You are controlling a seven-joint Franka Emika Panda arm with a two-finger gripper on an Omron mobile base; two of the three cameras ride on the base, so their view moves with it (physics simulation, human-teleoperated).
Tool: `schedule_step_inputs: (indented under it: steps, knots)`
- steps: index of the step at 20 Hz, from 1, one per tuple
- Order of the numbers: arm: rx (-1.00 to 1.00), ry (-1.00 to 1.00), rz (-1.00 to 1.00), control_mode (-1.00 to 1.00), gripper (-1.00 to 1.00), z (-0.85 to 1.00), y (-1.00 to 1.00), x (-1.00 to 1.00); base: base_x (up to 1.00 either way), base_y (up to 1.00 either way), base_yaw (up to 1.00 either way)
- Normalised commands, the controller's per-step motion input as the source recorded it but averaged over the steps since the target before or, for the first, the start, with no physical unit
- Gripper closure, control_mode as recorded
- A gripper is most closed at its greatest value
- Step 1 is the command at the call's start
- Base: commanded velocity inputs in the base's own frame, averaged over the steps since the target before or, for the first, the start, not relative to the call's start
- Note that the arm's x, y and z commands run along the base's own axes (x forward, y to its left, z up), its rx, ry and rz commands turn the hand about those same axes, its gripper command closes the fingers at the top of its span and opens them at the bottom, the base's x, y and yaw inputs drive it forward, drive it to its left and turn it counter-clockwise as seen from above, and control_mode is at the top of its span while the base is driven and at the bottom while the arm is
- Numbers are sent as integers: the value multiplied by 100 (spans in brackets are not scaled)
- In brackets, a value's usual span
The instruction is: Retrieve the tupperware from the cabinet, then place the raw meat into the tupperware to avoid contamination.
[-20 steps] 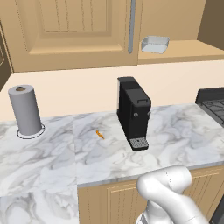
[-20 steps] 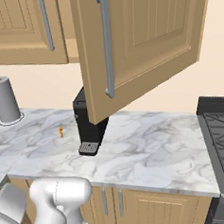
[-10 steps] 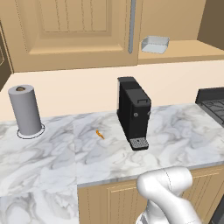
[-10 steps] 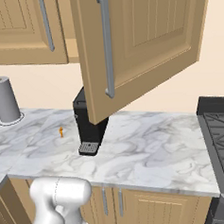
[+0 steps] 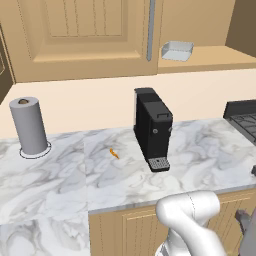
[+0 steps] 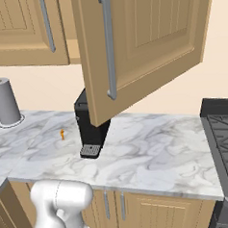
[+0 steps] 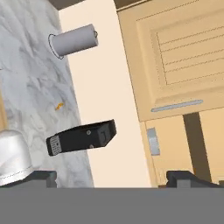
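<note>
The tupperware (image 5: pixel 177 50) sits on the open cabinet's shelf (image 5: pixel 215 59), just right of the closed door's silver handle (image 5: pixel 151 30). In the hand view the tupperware (image 7: pixel 153 141) shows as a small grey box inside the opening. The cabinet's right door (image 6: pixel 140 42) is swung wide open over the counter. The raw meat (image 5: pixel 114 153) lies on the marble counter left of the coffee machine, also visible as the orange sliver (image 6: pixel 62 134) (image 7: pixel 58 106). My gripper (image 7: pixel 113 179) is open and holds nothing, well back from the cabinet, its fingertips (image 7: pixel 41 177) far apart.
A black coffee machine (image 5: pixel 152 128) stands mid-counter below the open door. A grey paper-towel roll (image 5: pixel 30 126) stands at the left. A stove (image 6: pixel 224 142) borders the counter on the right. My arm's elbow (image 5: pixel 192 220) sits low in front of the counter edge.
The lower part of my arm has shifted slightly in the right base view. The door, tupperware and meat have not moved.
</note>
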Motion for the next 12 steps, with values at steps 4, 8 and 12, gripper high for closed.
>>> schedule_step_inputs:
  steps: [4,8,12]
  knots:
    - [-11,-8,-21,-100,-100,9,-14,49,0,0,0]
    - [-9,-7,-23,-100,-100,4,-23,48,0,0,0]
    - [-8,-6,-24,-100,-100,0,-31,41,0,0,0]
